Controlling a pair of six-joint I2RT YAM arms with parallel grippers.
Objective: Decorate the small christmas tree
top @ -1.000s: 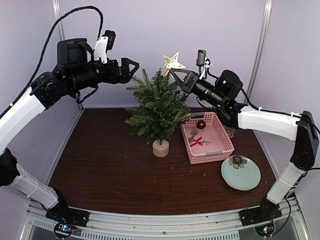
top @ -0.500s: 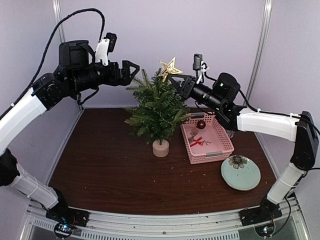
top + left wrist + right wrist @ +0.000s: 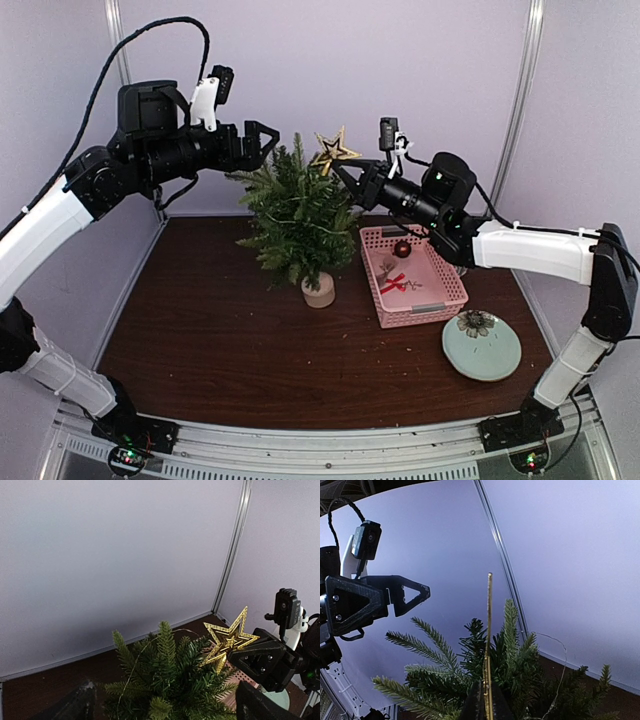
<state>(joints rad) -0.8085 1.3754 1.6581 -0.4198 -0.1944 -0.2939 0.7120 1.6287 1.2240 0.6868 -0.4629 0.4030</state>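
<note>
1. Top external view: the small christmas tree [image 3: 298,215] stands on its pale wooden stump [image 3: 319,290] on the dark brown table [image 3: 220,340], in the far half and about midway from left to right. Its tip sits left of its base in this view.
2. The pink basket [image 3: 425,315] lies just right of the stump. Some branches reach almost to the basket's far left corner.
3. In the basket are a dark red ball [image 3: 402,249] at the far end and a red bow [image 3: 393,283] nearer the middle.
4. A pale green plate [image 3: 490,358] with a dark flower-shaped ornament [image 3: 477,322] on it sits near and right of the basket, just beside its near right corner.
5. The right gripper [image 3: 350,178] reaches in from the right at treetop height. Its jaws are fully closed on the lower part of a gold glitter star [image 3: 333,150].
6. The star is upright, just right of the tree's tip. In the left wrist view its lower points meet the top needles, but I cannot tell whether they actually touch.
7. In the right wrist view the star shows edge-on as a thin gold strip rising between the fingers [image 3: 475,707].
8. The left gripper [image 3: 262,140] hovers at the far left of the treetop, jaws spread wide and holding nothing, close to the upper branches.
</note>
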